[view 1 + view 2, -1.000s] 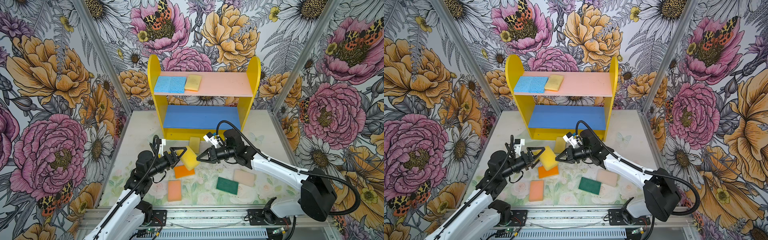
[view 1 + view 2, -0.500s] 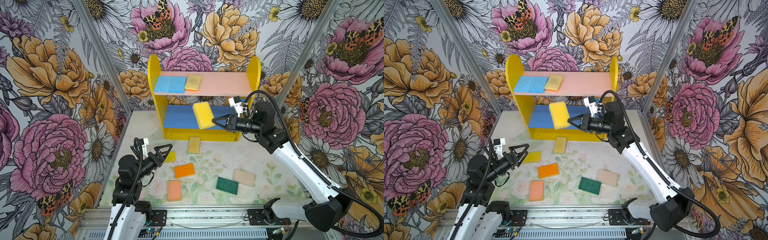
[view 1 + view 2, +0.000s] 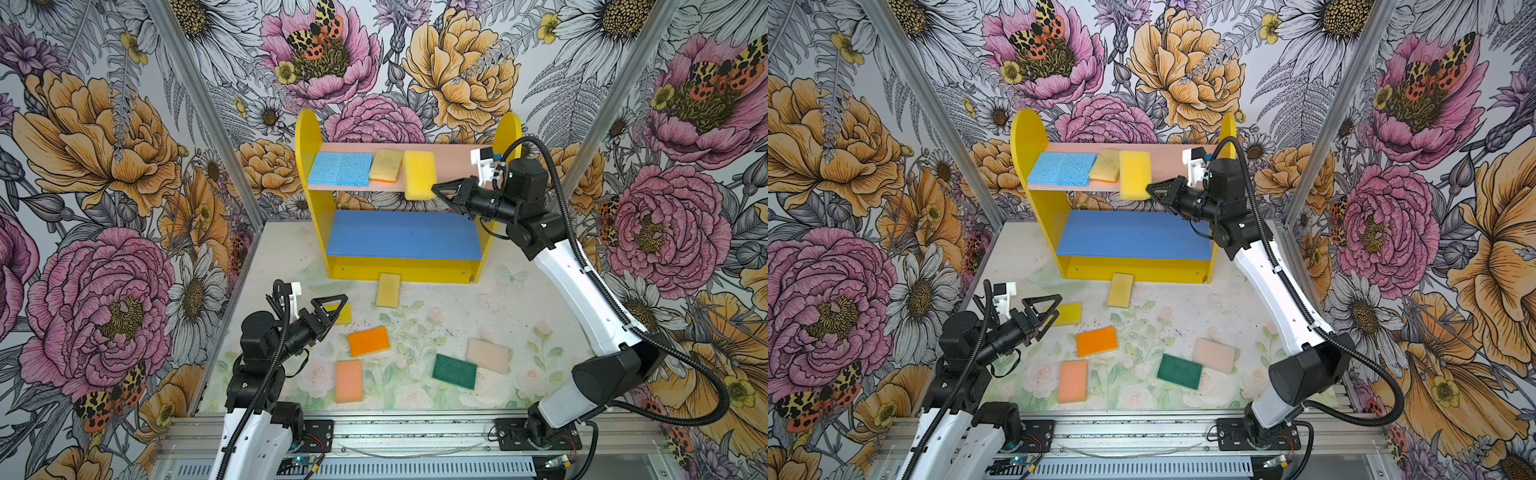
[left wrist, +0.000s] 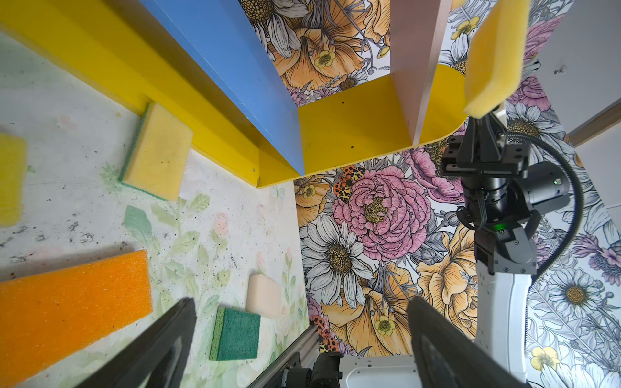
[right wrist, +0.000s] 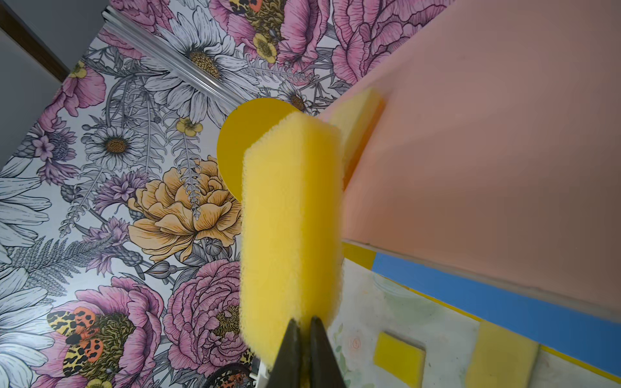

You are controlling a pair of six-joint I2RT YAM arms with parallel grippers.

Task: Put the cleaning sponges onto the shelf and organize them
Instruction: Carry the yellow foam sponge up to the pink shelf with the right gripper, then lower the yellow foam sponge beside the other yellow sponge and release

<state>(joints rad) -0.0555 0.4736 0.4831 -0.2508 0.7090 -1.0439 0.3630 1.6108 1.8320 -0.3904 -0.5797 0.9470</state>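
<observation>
Pinching hard, the right gripper (image 3: 436,192) clamps the near end of a thick yellow sponge (image 3: 419,174), its 2 tapered black fingers pressed close together into the foam. That pad is a rounded rectangle with a fine, slightly fuzzy surface. It sits at the front edge of the pink upper board (image 3: 455,166) of the shelf (image 3: 306,137), overhanging toward the near side; whether it touches the board cannot be told. Just left of it on the same smooth board lies a pale yellow sponge (image 3: 386,165), and left of that 2 light blue sponges (image 3: 340,168) lie edge to edge, finely pitted. The blue lower board (image 3: 403,235) is between the round-topped yellow side panels.

Low at the near left, the left gripper (image 3: 334,308) has its jaws spread wide and grips nothing. A flat yellow sponge (image 3: 345,313) lies on the table (image 3: 457,299) partly behind its fingers. A green-backed yellow sponge (image 3: 388,289) rests at the shelf's base. Nearer lie an orange sponge (image 3: 368,341), a peach sponge (image 3: 348,381), a dark green sponge (image 3: 454,371) with a scrubby face, and a cream sponge (image 3: 488,355), all apart from each other except the last 2, which touch at their corners.
</observation>
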